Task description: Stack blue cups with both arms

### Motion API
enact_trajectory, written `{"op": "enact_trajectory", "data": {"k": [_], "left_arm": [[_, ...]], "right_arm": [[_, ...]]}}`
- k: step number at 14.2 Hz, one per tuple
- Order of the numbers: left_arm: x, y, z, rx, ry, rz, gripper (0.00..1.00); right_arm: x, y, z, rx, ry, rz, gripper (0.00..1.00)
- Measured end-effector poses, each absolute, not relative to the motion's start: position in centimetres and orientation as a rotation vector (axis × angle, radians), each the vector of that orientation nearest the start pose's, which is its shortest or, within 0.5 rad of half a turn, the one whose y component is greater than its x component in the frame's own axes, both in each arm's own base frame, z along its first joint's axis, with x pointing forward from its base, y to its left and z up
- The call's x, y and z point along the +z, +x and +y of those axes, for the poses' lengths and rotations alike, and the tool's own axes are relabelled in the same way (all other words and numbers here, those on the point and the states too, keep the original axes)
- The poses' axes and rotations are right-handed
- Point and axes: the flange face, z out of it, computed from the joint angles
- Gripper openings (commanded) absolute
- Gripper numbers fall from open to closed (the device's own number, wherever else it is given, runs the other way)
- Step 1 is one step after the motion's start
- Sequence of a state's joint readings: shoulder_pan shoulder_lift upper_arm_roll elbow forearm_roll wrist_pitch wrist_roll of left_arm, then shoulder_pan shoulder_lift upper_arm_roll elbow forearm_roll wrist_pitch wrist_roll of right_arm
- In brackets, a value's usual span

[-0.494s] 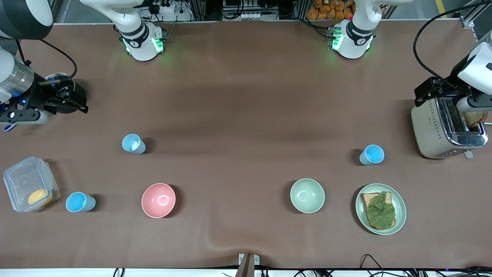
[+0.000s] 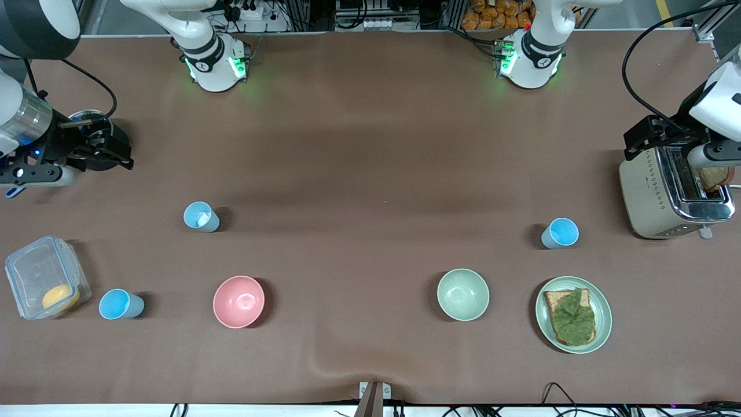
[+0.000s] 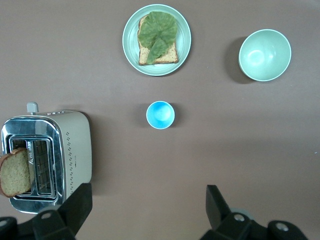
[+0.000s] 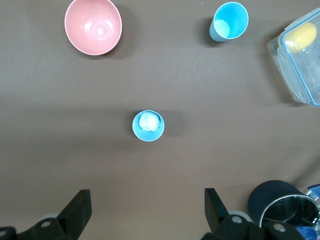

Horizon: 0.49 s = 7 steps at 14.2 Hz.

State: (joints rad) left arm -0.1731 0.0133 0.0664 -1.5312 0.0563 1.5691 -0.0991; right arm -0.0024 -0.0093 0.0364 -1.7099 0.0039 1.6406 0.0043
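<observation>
Three blue cups stand upright and apart on the brown table. One with a white lump inside (image 2: 201, 216) is toward the right arm's end and also shows in the right wrist view (image 4: 148, 125). Another (image 2: 120, 304) stands nearer the front camera, beside a clear container, and shows in the right wrist view (image 4: 229, 21). The third (image 2: 560, 233) is toward the left arm's end and shows in the left wrist view (image 3: 160, 115). My right gripper (image 2: 107, 152) (image 4: 146, 207) is open and empty, high over the table. My left gripper (image 2: 657, 138) (image 3: 147, 207) is open and empty, beside the toaster.
A toaster (image 2: 671, 197) holds a bread slice. A plate (image 2: 602, 324) carries bread with lettuce. A pale green bowl (image 2: 462, 294) and a pink bowl (image 2: 238, 301) stand nearer the front camera. A clear container (image 2: 35, 272) and a metal pot (image 2: 87, 117) are at the right arm's end.
Both hands have shifted only very slightly. The cups have not moved.
</observation>
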Motion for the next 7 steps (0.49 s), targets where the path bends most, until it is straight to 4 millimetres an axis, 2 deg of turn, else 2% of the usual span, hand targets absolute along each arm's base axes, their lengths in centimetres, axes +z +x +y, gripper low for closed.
{"op": "enact_trajectory", "data": {"k": [7], "left_arm": [[63.42, 55.74, -5.07, -0.044, -3.072, 0.006, 1.0]], "right_arm": [[56.82, 55.03, 1.96, 0.121, -3.137, -0.047, 1.0]]}}
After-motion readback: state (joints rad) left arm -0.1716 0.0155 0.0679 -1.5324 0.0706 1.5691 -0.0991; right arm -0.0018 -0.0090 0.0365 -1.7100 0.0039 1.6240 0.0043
